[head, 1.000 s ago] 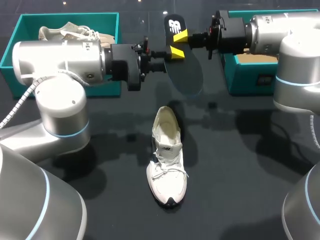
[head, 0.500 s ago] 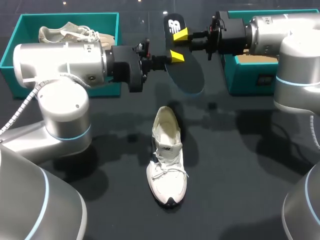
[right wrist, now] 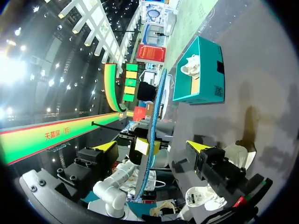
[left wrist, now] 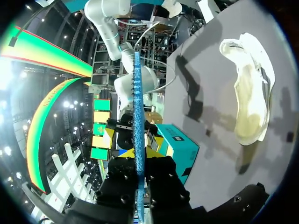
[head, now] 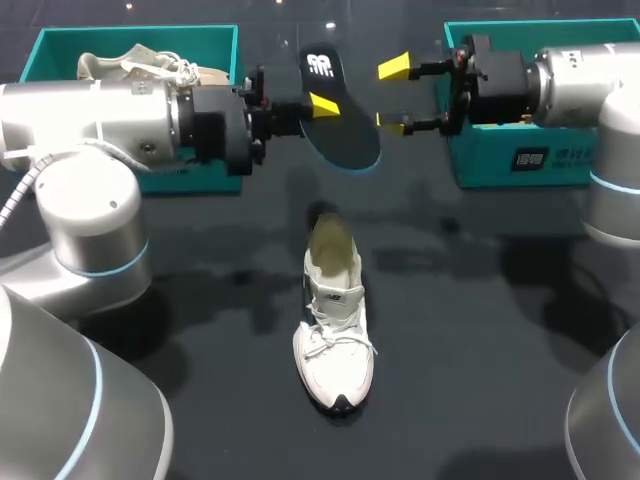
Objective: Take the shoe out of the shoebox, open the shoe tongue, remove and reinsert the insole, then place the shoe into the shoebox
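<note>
From above, my left fingers (head: 321, 104) clench the insole (head: 342, 128) aloft over the shoe (head: 335, 330) on the tabletop (head: 480, 330), while my right fingers (head: 394, 68) stand spread beside it. Left wrist: the insole (left wrist: 138, 130) sits edge-on in my grip. Right wrist: the insole (right wrist: 156, 126) is untouched ahead, so I judge reinsertion is next, which needs careful aim into the shoe.

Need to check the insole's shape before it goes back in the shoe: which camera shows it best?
The head view: the insole shows most of its broad dark face there, held by the left gripper. Both wrist views catch it only edge-on, as a thin strip, so its outline cannot be judged from them.
</note>
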Controlling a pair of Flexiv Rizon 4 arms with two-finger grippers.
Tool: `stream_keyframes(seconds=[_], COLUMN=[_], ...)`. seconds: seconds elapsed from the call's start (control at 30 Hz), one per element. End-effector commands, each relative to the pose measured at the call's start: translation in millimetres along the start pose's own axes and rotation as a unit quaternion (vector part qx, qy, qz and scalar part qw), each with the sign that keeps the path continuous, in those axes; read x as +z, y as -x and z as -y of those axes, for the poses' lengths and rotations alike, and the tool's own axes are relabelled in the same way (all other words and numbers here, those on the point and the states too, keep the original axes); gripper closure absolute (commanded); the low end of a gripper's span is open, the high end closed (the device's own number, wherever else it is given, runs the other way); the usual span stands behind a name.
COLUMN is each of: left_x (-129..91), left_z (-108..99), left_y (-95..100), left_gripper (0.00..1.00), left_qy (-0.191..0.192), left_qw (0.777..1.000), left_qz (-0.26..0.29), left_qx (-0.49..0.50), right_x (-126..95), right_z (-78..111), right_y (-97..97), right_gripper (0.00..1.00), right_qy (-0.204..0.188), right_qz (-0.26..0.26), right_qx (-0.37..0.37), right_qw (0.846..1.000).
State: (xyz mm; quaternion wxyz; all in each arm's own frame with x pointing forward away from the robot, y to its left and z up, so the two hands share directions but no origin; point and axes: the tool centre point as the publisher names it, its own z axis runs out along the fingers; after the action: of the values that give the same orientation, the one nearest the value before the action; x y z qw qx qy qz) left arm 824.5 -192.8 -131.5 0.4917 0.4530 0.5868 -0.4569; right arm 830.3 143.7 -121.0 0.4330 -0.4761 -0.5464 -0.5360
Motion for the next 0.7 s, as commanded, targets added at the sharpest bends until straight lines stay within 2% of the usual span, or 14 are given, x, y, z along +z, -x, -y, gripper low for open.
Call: stream_keyframes(seconds=[0.03, 0.13, 0.17, 0.2, 0.23, 0.27, 0.6, 0.67, 0.7], left_x=[-24, -33, -35, -37, -38, -39, -39, -38, -38], left_z=[4, 4, 1, -3, -5, -3, -3, 7, 10], left_y=[3.9, 8.7, 10.7, 12.0, 11.4, 13.5, 13.5, 17.1, 17.2], left_gripper=[1.00, 1.00, 1.00, 1.00, 1.00, 1.00, 1.00, 1.00, 1.00], left_qy=[-0.008, -0.004, -0.003, -0.003, 0.003, 0.028, 0.028, -0.056, -0.074], left_qw=[1.000, 0.994, 0.985, 0.965, 0.952, 0.963, 0.963, 0.930, 0.913], left_qz=[0.000, -0.005, -0.003, -0.006, -0.016, -0.024, -0.024, -0.020, -0.019], left_qx=[-0.024, -0.108, -0.172, -0.264, -0.306, -0.265, -0.265, -0.362, -0.401], right_x=[-10, -10, -10, -10, -10, -10, -10, -10, -10], right_z=[10.4, 10.4, 10.4, 10.4, 10.4, 10.4, 10.4, 10.4, 10.4], right_y=[-5.9, -5.9, -5.9, -5.9, -5.9, -5.9, -5.9, -5.9, -5.9], right_gripper=[0.00, 0.00, 0.00, 0.00, 0.00, 0.00, 0.00, 0.00, 0.00], right_qy=[0.007, 0.007, 0.007, 0.007, 0.007, 0.007, 0.007, 0.007, 0.007], right_qz=[0.006, 0.006, 0.006, 0.006, 0.006, 0.006, 0.006, 0.006, 0.006], right_qx=[0.001, 0.001, 0.001, 0.001, 0.001, 0.001, 0.001, 0.001, 0.001], right_qw=[1.000, 1.000, 1.000, 1.000, 1.000, 1.000, 1.000, 1.000, 1.000])
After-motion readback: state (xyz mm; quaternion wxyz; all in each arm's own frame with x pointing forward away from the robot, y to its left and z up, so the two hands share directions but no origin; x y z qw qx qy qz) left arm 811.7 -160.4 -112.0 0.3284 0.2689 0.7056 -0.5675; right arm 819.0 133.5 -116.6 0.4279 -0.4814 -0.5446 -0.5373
